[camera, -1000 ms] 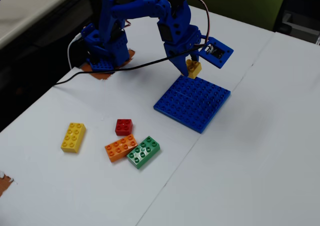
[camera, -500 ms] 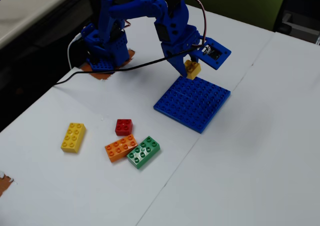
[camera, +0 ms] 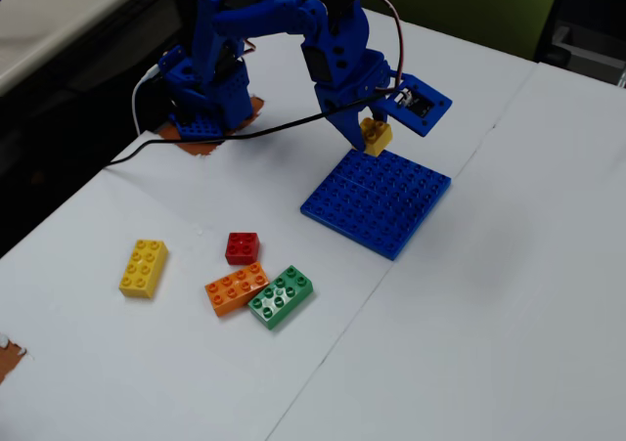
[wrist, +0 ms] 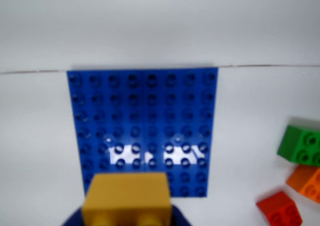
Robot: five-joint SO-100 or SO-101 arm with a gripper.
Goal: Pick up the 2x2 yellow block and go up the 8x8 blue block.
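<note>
My blue gripper (camera: 370,140) is shut on the 2x2 yellow block (camera: 376,135) and holds it just above the near edge of the 8x8 blue block (camera: 378,201). In the wrist view the yellow block (wrist: 127,198) fills the bottom centre, studs toward the camera, with the blue gripper's fingers (wrist: 75,219) showing on both sides of it. The blue baseplate (wrist: 144,128) lies flat ahead of it on the white table, bare of bricks.
In the fixed view a long yellow brick (camera: 144,268), a red brick (camera: 242,248), an orange brick (camera: 236,288) and a green brick (camera: 281,296) lie left of the plate. The wrist view shows the green (wrist: 301,144), orange (wrist: 306,182) and red (wrist: 280,209) bricks at right.
</note>
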